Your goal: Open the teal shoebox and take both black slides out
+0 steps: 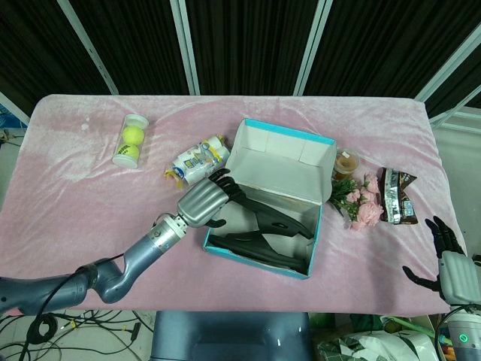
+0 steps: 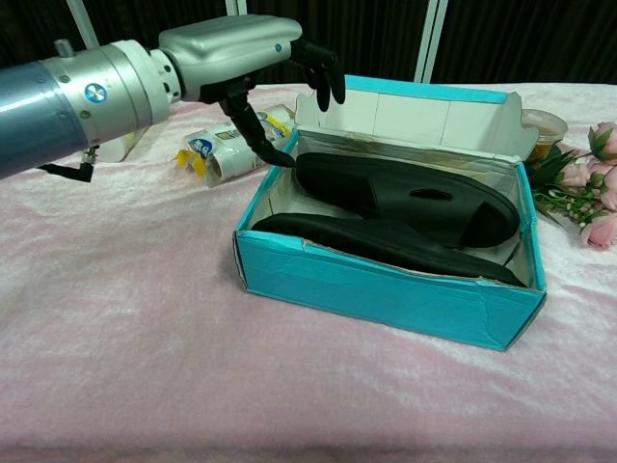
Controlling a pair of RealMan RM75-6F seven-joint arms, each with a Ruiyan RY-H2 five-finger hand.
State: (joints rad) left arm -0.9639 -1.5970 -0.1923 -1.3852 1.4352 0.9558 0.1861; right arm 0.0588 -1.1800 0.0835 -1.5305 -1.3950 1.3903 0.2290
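Your teal shoebox (image 1: 264, 219) is open on the pink surface (image 1: 75, 203). Both black slides (image 2: 405, 198) are inside. Your left robot hand (image 1: 204, 201) hovers there, fingers apart, holding nothing. Lift them out next.

My way into the teal shoebox (image 1: 264, 259) is free from above; its raised lid (image 1: 284, 160) blocks at 12 o'clock.

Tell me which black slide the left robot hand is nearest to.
The far black rubber slide, lying against the teal cardboard shoebox's lid side; the left robot hand hovers over its heel end. The other slide lies nearer the front wall.
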